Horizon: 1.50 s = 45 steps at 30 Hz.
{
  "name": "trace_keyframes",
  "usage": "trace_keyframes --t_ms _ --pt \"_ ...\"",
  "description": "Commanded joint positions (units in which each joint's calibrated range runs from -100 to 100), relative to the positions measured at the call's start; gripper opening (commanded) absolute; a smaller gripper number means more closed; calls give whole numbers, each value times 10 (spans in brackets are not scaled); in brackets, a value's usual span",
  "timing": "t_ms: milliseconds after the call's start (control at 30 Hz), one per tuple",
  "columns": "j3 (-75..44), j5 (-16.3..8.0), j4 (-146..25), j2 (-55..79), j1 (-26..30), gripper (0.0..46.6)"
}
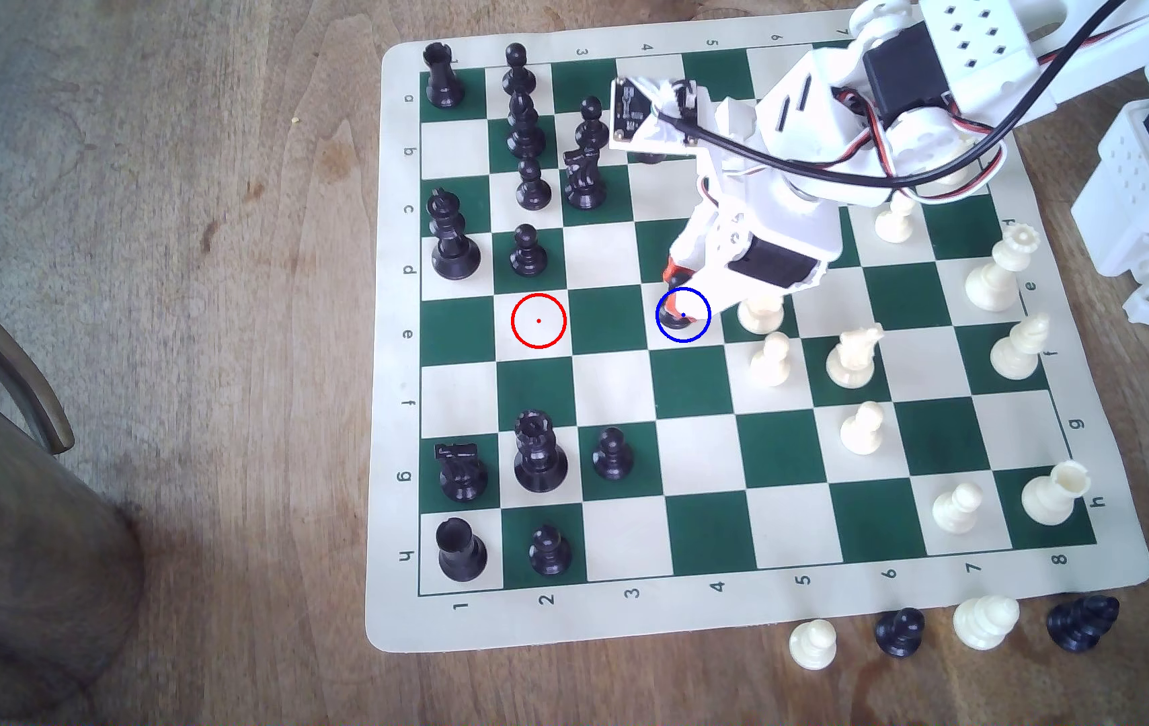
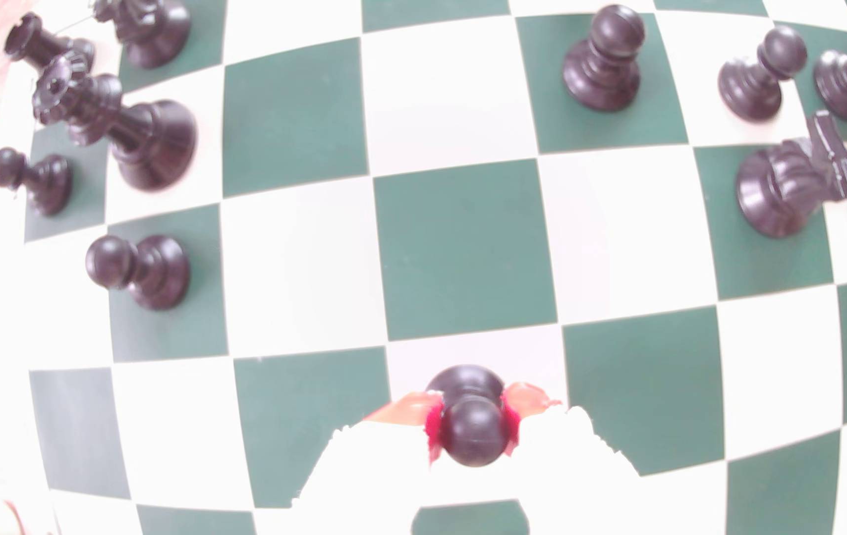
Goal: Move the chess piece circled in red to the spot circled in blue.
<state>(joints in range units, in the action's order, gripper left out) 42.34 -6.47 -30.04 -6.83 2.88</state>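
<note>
Glossy black pawn (image 2: 468,411), with its round ball head, thin collar and flared round base, sits upright between the red-tipped fingers (image 2: 524,398) of the white gripper (image 1: 682,297), which are closed snugly on its neck just below the head. In the exterior view the pawn's base (image 1: 675,320) stands inside the thin blue ring with a blue centre dot (image 1: 683,315), on a cream-white square in row e; whether the base touches the board I cannot tell. Two squares toward the exterior view's left lies the red-ringed cream square (image 1: 538,320), bare. Around them spreads the green and cream roll-up chessboard (image 1: 697,614) on a wooden table (image 1: 208,279), black pieces toward the exterior view's left, and a cream-white pawn (image 1: 760,314) just beside the gripper.
</note>
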Motion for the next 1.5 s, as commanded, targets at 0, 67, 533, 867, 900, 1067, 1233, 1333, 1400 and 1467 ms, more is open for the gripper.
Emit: trace_keyframes --t_ms 0,67,533,867,900,1067,1233,1333,1400,1467 --pt "-6 3 10 -8 0 2" --pt "-6 4 10 -6 1 2" --pt "30 16 47 -8 -6 184" --pt "17 16 56 -130 -31 203" --pt "24 15 70 -153 -34 202" --pt "98 16 174 -298 -36 204" --pt "265 20 324 -460 -35 227" --pt "424 41 384 -624 -22 192" --pt "471 44 382 -682 -30 148" --pt "531 44 415 -746 -53 20"
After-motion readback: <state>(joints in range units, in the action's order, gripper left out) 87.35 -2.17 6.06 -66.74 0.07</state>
